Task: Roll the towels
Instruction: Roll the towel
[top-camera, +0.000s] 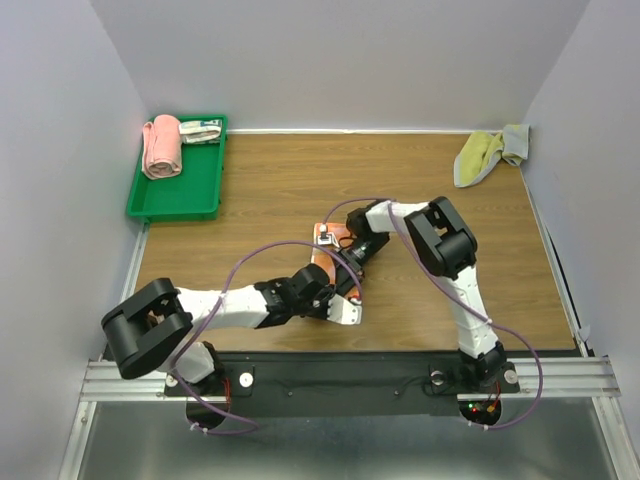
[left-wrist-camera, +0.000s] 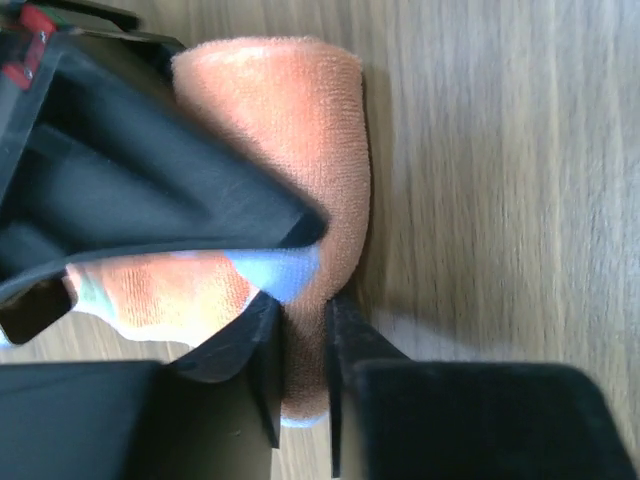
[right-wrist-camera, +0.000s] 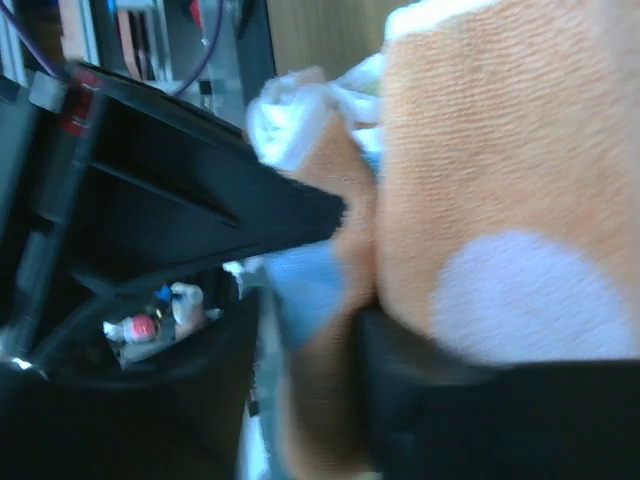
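Green tray (top-camera: 150, 207): holds a rolled pink towel (top-camera: 162, 146) and a rolled green-white towel (top-camera: 201, 131).
Orange towel (left-wrist-camera: 320, 150): mid-table, partly rolled.
Left gripper (left-wrist-camera: 303, 350): clamped on its end.
Right gripper (right-wrist-camera: 355, 265): opening around its fold.

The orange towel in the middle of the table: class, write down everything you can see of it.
The orange towel looks like soft terry cloth, salmon-orange with pale blue-white patches and a white edge. It is partly rolled into a loose tube with a rounded end and lies on the wooden table near its middle, between the two arms. The left gripper pinches one end of it between its fingers. The right gripper is opening around a fold of the cloth.
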